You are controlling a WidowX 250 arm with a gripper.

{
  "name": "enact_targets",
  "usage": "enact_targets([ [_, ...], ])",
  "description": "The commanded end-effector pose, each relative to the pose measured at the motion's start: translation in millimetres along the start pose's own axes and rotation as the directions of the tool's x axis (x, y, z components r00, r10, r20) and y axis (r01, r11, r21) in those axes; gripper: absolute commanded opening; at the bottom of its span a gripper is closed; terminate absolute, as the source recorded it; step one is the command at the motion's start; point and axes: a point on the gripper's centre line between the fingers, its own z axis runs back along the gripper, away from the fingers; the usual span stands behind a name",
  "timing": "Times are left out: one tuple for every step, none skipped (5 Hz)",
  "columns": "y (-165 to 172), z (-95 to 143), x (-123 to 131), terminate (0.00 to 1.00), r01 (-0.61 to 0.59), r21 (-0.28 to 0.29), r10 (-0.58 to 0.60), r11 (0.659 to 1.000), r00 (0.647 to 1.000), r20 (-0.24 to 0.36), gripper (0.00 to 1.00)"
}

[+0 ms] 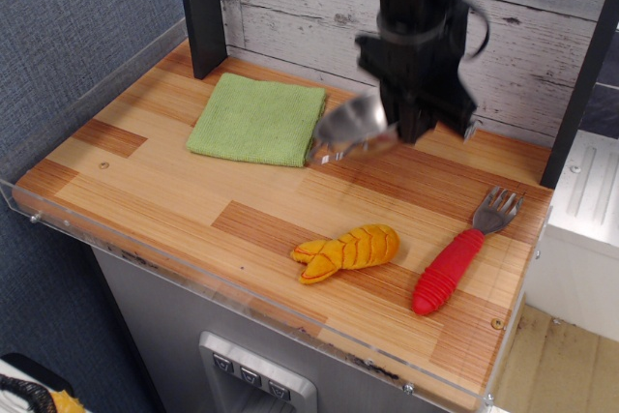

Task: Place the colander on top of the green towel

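Observation:
The shiny steel colander (350, 129) hangs tilted in the air above the table, blurred by motion, just right of the green towel (257, 119). My black gripper (404, 123) is shut on the colander's right rim and holds it up. The towel lies flat at the back left of the wooden table with nothing on it. The colander's left edge is level with the towel's right edge.
A yellow plush fish (347, 250) lies at the front middle. A red-handled grey fork (462, 254) lies at the front right. A black post (201, 9) stands behind the towel. A clear plastic rim (87, 86) edges the table (174, 191).

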Motion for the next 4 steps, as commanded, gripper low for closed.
enact_targets([
  [49, 59, -12, 0.00, -0.105, -0.017, 0.106, 0.994, 0.990, 0.090, 0.00],
  [73, 56, -37, 0.00, -0.173, -0.022, 0.174, 0.985, 0.984, 0.040, 0.00],
  [88, 46, -55, 0.00, -0.214, -0.014, 0.213, 0.977, 0.977, -0.009, 0.00],
  [95, 32, -61, 0.00, -0.226, -0.009, 0.225, 0.974, 0.973, -0.054, 0.00],
])
